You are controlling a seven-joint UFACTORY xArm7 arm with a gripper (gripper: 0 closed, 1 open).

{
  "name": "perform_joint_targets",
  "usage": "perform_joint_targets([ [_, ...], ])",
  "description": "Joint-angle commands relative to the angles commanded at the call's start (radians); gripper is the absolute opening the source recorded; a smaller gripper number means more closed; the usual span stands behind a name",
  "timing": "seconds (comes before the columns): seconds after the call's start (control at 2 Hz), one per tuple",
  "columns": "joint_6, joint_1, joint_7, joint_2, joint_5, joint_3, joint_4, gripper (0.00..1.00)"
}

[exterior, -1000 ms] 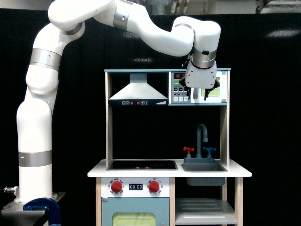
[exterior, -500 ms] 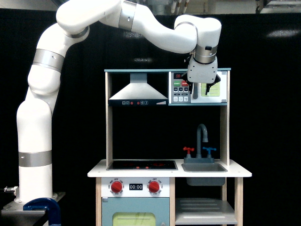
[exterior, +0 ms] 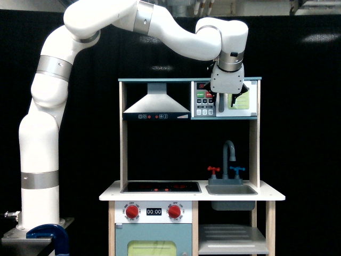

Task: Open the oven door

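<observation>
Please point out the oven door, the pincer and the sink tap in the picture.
oven door [exterior: 242, 101]: exterior view, on its yellow-green window.
pincer [exterior: 227, 102]: exterior view, between its fingertips.
sink tap [exterior: 229, 154]: exterior view, on its grey curved spout.

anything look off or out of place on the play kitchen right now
Nothing stands out. The oven door looks shut and square in its frame, with the tool well above it. The hood, faucet and red knobs sit straight; nothing looks spilled or broken.
</observation>
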Motion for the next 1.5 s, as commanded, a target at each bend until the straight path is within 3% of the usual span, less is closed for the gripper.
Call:
perform_joint_targets([
  [0.5, -0.007, -0.004, -0.004, -0.015, -0.002, 0.007, -0.022, 0.00],
  [1.0, 0.025, -0.055, -0.033, -0.014, -0.006, 0.014, -0.021, 0.00],
  [1.5, 0.126, -0.174, -0.070, 0.105, -0.009, 0.027, 0.138, 0.00],
])
